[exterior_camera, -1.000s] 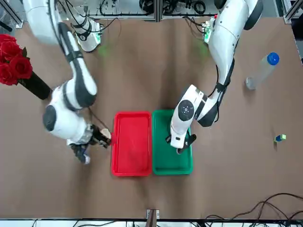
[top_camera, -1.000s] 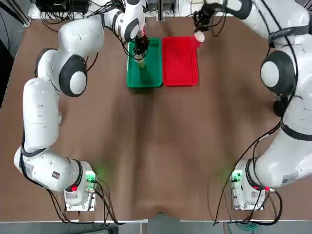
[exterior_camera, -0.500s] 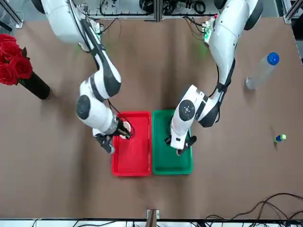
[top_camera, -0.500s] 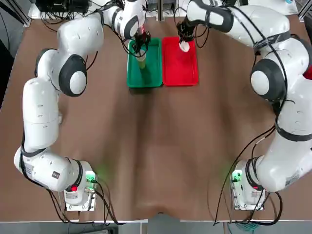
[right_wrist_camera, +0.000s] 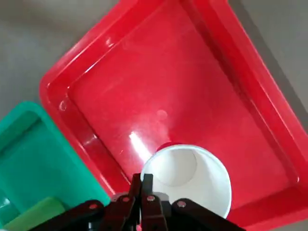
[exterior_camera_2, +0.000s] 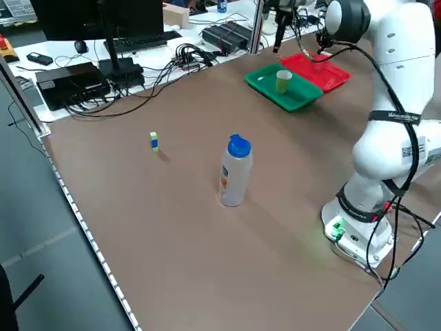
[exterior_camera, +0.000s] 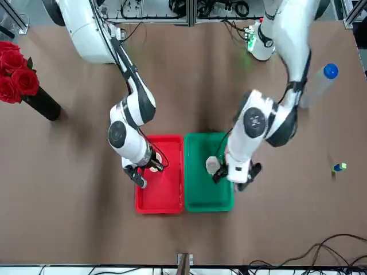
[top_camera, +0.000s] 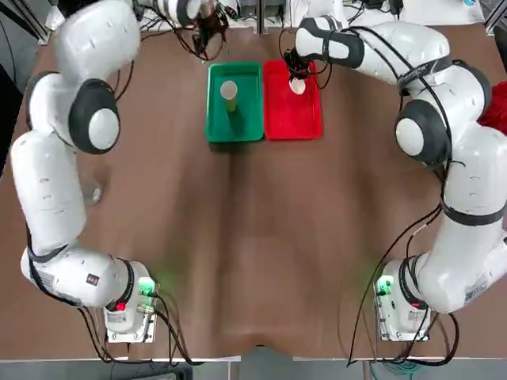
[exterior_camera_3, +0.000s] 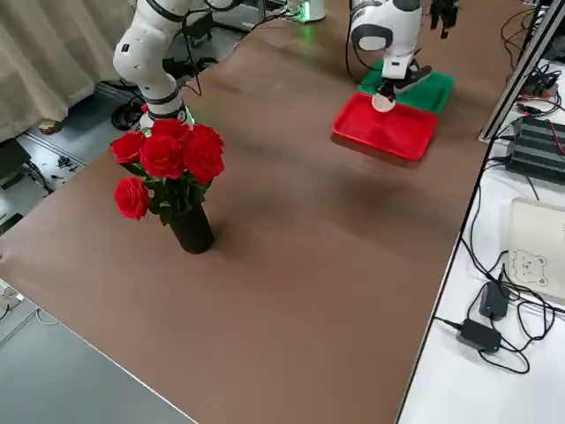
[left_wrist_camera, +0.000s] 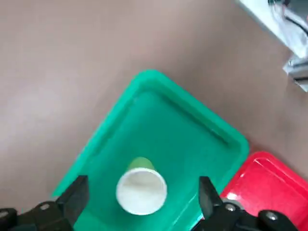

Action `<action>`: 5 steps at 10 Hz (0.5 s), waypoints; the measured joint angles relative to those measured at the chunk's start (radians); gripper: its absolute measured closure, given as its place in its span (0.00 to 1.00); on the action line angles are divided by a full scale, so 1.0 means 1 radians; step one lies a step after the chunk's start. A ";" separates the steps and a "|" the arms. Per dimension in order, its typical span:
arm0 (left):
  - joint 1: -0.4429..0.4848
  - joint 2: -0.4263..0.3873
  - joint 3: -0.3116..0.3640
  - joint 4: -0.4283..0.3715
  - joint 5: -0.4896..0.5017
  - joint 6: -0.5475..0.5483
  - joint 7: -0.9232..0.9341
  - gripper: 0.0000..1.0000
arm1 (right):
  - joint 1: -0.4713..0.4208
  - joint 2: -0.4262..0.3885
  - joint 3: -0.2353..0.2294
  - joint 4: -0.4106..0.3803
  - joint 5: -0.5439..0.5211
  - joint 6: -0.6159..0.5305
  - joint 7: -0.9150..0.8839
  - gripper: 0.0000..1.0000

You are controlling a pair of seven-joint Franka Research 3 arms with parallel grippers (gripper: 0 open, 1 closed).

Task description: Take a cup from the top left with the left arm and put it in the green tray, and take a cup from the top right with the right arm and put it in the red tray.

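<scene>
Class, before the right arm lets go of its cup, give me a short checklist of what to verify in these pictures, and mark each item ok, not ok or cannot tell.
1. Green cup stands upright in the green tray: ok.
2. Left gripper is open and clear of the green cup: ok.
3. Right gripper is shut on the red cup at its rim: ok.
4. Red cup is over the red tray, inside its rim: ok.
5. Red cup's base rests on the tray floor: cannot tell, no view shows the contact.
6. Red cup is upright in the grip: ok, its white mouth faces up.
</scene>
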 joint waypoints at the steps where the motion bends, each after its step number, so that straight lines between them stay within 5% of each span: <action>1: 0.041 -0.037 -0.001 0.000 -0.007 -0.069 0.068 0.00 | 0.000 0.005 -0.001 0.000 -0.020 0.003 0.000 0.97; 5: 0.192 -0.187 -0.001 -0.001 -0.041 -0.323 0.358 0.00 | 0.000 0.024 -0.007 0.000 -0.038 0.020 0.000 0.97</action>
